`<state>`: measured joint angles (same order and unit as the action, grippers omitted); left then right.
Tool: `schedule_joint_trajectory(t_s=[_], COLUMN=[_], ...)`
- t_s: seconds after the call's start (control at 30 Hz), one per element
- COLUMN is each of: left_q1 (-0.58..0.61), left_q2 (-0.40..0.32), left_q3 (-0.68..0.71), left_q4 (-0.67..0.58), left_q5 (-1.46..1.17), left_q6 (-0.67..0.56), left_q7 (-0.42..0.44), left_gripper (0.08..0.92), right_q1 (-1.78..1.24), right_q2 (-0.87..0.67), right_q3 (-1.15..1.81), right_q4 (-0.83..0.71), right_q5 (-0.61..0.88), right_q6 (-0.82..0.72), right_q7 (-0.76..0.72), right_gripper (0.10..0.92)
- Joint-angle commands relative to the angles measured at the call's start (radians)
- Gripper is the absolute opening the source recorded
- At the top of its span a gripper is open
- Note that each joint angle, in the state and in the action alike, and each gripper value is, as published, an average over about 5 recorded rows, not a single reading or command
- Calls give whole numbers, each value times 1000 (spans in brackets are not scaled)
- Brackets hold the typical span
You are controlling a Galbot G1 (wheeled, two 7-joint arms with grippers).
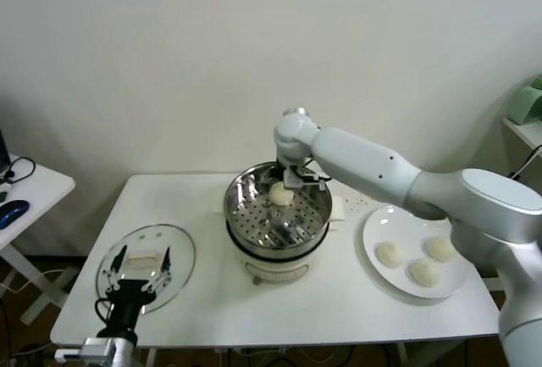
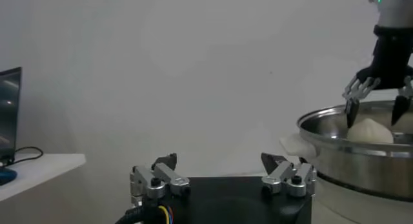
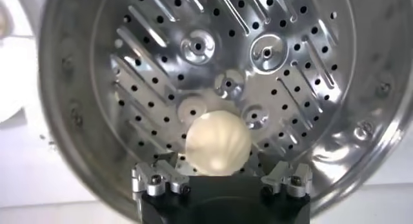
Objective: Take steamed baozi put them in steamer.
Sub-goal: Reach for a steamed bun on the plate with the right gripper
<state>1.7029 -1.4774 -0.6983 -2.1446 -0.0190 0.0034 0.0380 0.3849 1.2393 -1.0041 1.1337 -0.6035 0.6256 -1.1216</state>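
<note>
One bun (image 1: 280,194) sits inside the steamer (image 1: 240,214), toward its far side, between the spread fingers of the right hand (image 1: 294,182). The bun is off-white, smooth and dome-shaped, with faint ribs running up its skin in the right wrist view (image 3: 217,143). From the left wrist view it shows just above the steamer rim (image 2: 370,131), with the right hand (image 2: 377,102) above it, one dark fingertip (image 2: 352,113) just beside the dough and the other past it on the far side. That hand is open around the bun; whether the tips touch it cannot be told.

The steamer is a round, shiny steel basket whose floor (image 3: 271,77) is perforated and pressed with radial ridges. It stands on a white base (image 1: 275,267) near the middle of the counter (image 1: 212,299).

Three more buns (image 1: 389,253) (image 1: 424,272) (image 1: 440,247) lie close together on a white plate (image 1: 373,236) on the counter, on the robot's right of the steamer. All three are pale and rounded like the first.

The left hand (image 1: 141,269) hangs idle at the counter's near left corner, over a round clear lid (image 1: 178,253) lying flat. Its fingers (image 2: 161,175) stand wide apart, gripping nothing.

The counter is white and plain. The wall (image 1: 169,62) behind is bare and off-white. A second white table (image 1: 34,189) stands to the left with a blue mouse (image 1: 13,211) and cables on it. A green object (image 1: 529,100) rests on a shelf at the far right.
</note>
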Motion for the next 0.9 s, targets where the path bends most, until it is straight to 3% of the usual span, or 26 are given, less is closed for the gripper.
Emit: schedule_joint_trajectory(t_s=[0.03, 0.2, 0.37, 0.67, 0.9], left_q1=[-3, -7, -15, -15, 6], left_q2=[5, 7, 10, 16, 9], left_q3=[5, 12, 16, 22, 24], left_q4=[-3, -7, -20, -33, -40], left_q5=[-4, -31, -57, -55, -51], left_q6=[1, -2, -4, -8, -10], left_q7=[3, 4, 2, 0, -1], left_gripper=[823, 823, 823, 823, 823], right_q1=[259, 444, 418, 50, -193], right_q2=[-205, -325, -462, -657, -660], right_q3=[-142, -370, -405, -138, 24], right_q4=[127, 86, 16, 26, 28], right_q5=[435, 870, 1001, 863, 674], right_q6=[-142, -384, -545, -672, -659], right_q7=[-79, -105, -85, -61, -44], right_gripper=[823, 823, 823, 823, 823])
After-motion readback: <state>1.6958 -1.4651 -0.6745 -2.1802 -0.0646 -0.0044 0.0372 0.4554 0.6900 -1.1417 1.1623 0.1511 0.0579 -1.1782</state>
